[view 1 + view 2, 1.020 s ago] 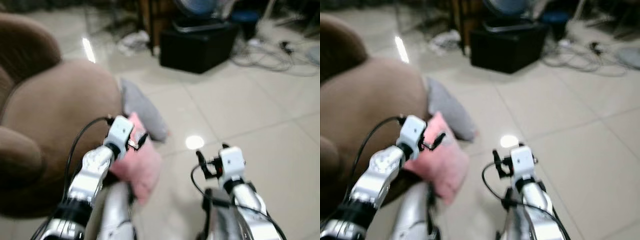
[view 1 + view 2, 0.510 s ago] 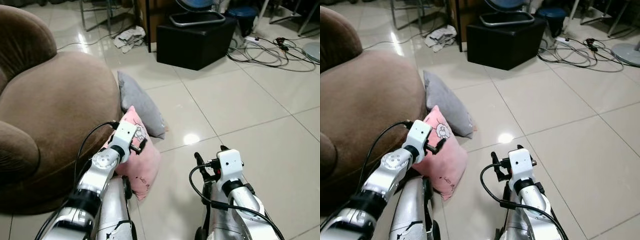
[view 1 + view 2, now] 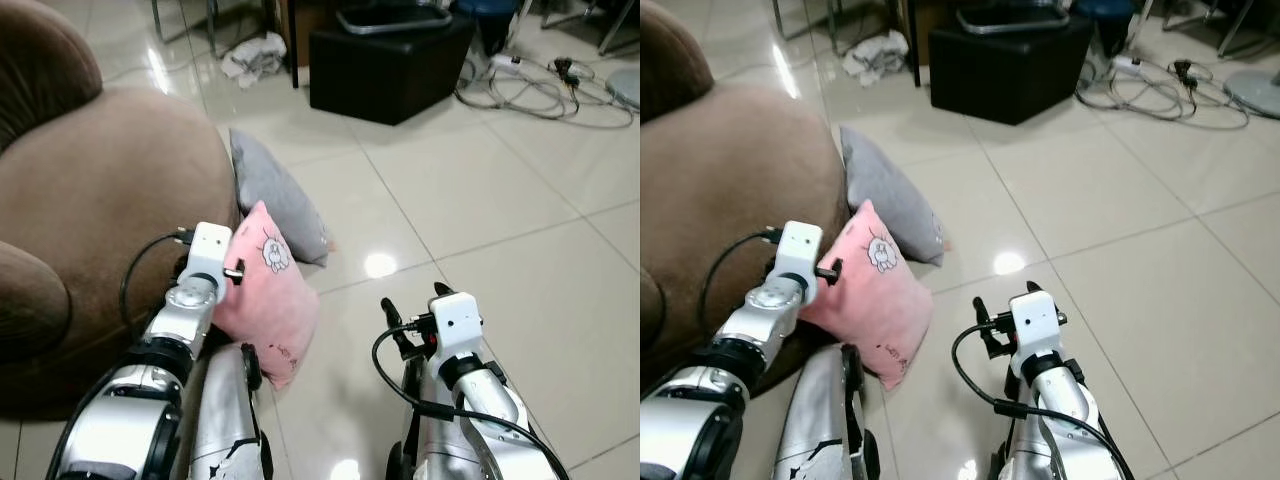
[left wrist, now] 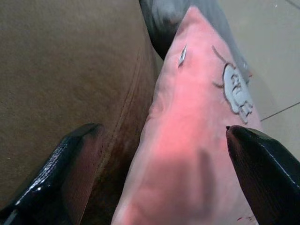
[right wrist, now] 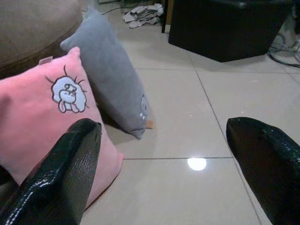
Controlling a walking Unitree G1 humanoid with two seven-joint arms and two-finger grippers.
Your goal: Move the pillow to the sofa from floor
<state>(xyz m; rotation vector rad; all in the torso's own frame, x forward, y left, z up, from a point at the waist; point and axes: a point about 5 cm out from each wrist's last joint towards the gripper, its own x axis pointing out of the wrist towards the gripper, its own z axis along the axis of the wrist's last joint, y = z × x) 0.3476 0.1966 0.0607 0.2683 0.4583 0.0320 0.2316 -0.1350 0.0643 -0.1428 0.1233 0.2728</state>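
Tiled floor (image 3: pixel 470 200) is carrying a pink pillow (image 3: pixel 268 295), leaning against the brown sofa (image 3: pixel 90 200) beside a grey pillow (image 3: pixel 275 195). Left gripper (image 4: pixel 164 154) is hanging over the pink pillow, jaws spread wide. Right gripper (image 5: pixel 164 154) is hovering low nearby, jaws also apart.

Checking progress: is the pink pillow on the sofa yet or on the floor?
On the floor: the pink pillow stands on the tiles, leaning against the brown sofa.

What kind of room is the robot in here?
Probably a home living room: a brown sofa, a pink pillow and a grey pillow leaning against it on the tiled floor.
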